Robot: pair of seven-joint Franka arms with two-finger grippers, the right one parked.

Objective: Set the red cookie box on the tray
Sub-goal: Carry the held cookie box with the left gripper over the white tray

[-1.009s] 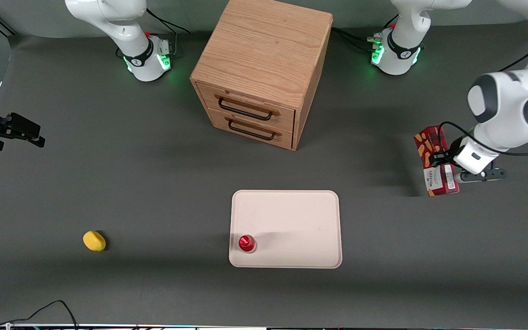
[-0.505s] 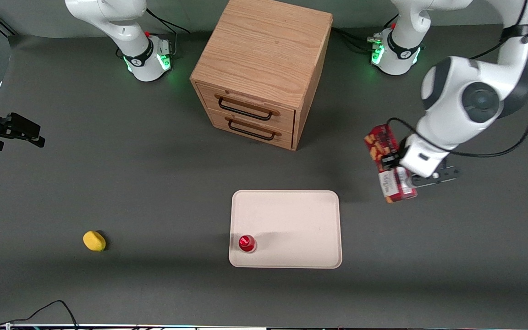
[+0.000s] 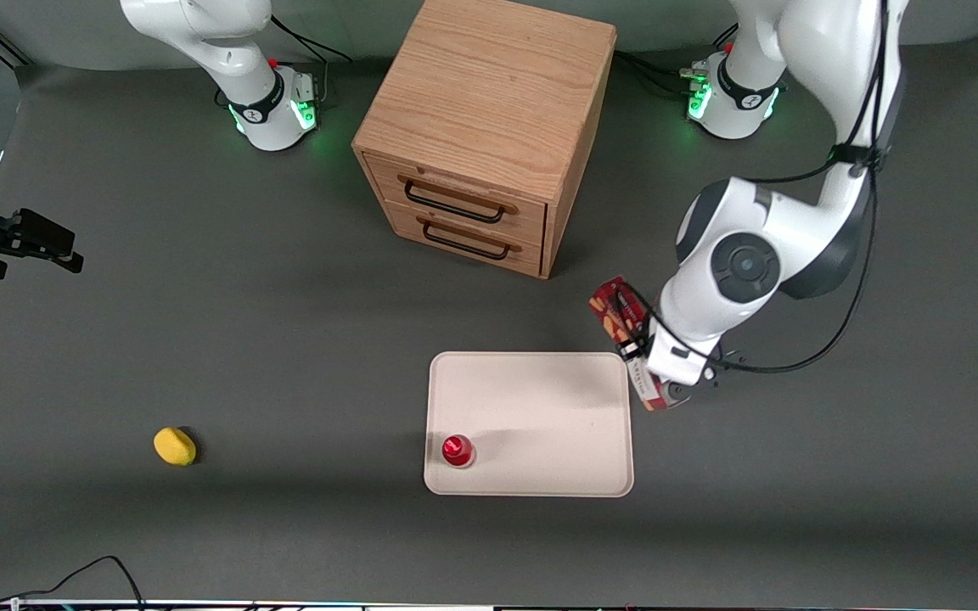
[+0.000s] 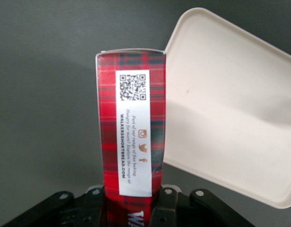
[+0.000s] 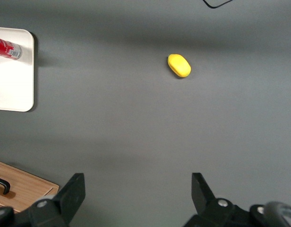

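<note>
The red cookie box [image 3: 615, 311] is a long tartan-red carton with a white label strip [image 4: 132, 137]. My left gripper [image 3: 652, 371] is shut on it, one finger [image 4: 165, 204] pressed against each long side [image 4: 131, 208]. The box hangs above the grey table. It is just off the tray's [image 3: 540, 399] short edge toward the working arm's end, by the corner farther from the front camera. In the left wrist view the box's free end lies alongside a rounded corner of the cream tray [image 4: 230, 118]. The arm's wrist hides the box's middle in the front view.
A small red-capped cylinder [image 3: 458, 451] stands on the tray near its corner closest to the front camera, toward the parked arm's end. A wooden two-drawer cabinet [image 3: 489, 127] stands farther from the camera than the tray. A yellow lemon-like object [image 3: 175, 446] lies toward the parked arm's end.
The left arm has carried the box from the working arm's end of the table toward the tray and a little nearer the front camera. The box has stayed in the gripper.
</note>
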